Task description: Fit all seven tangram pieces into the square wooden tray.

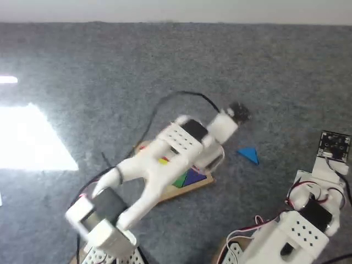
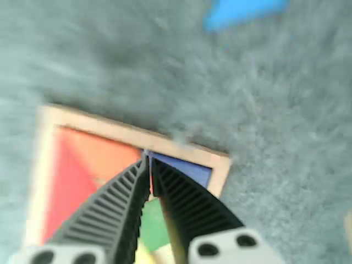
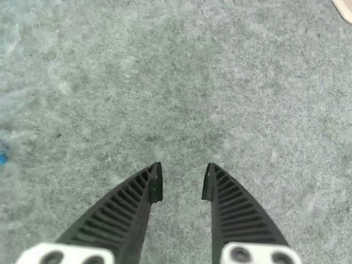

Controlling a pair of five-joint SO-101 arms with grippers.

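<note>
The square wooden tray (image 1: 196,185) lies under the left arm, with yellow, green and blue pieces (image 1: 190,177) peeking out beside it. In the left wrist view the tray (image 2: 181,146) holds a red-orange piece (image 2: 82,165), a dark blue piece (image 2: 187,168) and a green one (image 2: 151,228). My left gripper (image 2: 148,159) hangs shut over the tray's right edge, nothing between its fingers. A loose blue triangle (image 1: 249,155) rests on the carpet to the tray's right, and the triangle (image 2: 242,11) lies beside the tray. My right gripper (image 3: 181,181) is open over bare carpet, empty.
Grey carpet covers the table. A bright patch of glare (image 1: 30,137) lies at the left. The right arm's base (image 1: 297,231) sits at the lower right with a camera board (image 1: 334,144) above it. A black cable (image 1: 187,96) arcs over the left arm.
</note>
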